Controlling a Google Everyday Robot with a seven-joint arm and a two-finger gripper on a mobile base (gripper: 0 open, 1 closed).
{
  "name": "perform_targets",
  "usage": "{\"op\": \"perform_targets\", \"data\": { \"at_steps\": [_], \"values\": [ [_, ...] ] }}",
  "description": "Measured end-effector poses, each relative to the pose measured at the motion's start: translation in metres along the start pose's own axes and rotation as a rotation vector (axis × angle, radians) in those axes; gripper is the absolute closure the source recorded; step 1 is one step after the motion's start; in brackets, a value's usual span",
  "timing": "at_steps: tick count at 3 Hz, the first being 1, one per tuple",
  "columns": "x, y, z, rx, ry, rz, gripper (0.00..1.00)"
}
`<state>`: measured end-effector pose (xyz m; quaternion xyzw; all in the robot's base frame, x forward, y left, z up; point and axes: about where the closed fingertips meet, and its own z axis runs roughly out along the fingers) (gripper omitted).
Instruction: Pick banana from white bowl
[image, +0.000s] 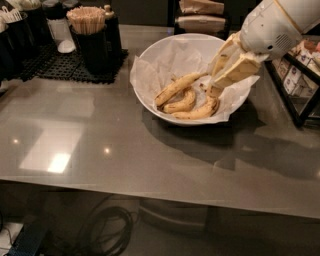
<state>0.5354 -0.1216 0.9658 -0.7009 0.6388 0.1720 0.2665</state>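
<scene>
Far left, at the back of the worktop (100, 165): a black mat (50, 67) carrying dark holders, one filled with wooden stir sticks (86, 19).

Centre-right: the white bowl (172, 39), lined with crinkled paper (142, 75), holds three bananas.
- The longest banana (177, 87) has a diagonal long axis, with its lower-left end toward the near-left rim and its upper-right end pointing at my gripper.
- The short banana (181, 104) curves roughly parallel, just below it.
- The front banana (199, 112) lies nearly left-to-right along the near rim, with its right end turned upward beneath my gripper.

My gripper (216, 91) is above the bowl on its right side, angled down and leftward, with its tip above that right end. It is closed; I cannot tell whether it is holding anything. My white arm (275, 25) covers the bowl's right rim.

Far right: a dark rack (286, 100) of packets stands beside the bowl.
</scene>
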Motion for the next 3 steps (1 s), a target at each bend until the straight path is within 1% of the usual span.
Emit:
{"op": "perform_targets", "data": {
  "at_steps": [1, 2, 3],
  "values": [
    [-0.006, 0.031, -0.025, 0.066, -0.127, 0.02, 1.0],
    [-0.01, 0.063, -0.048, 0.149, -0.263, 0.045, 1.0],
    [0.002, 0.077, -0.066, 0.188, -0.3, 0.092, 1.0]
  ]
}}
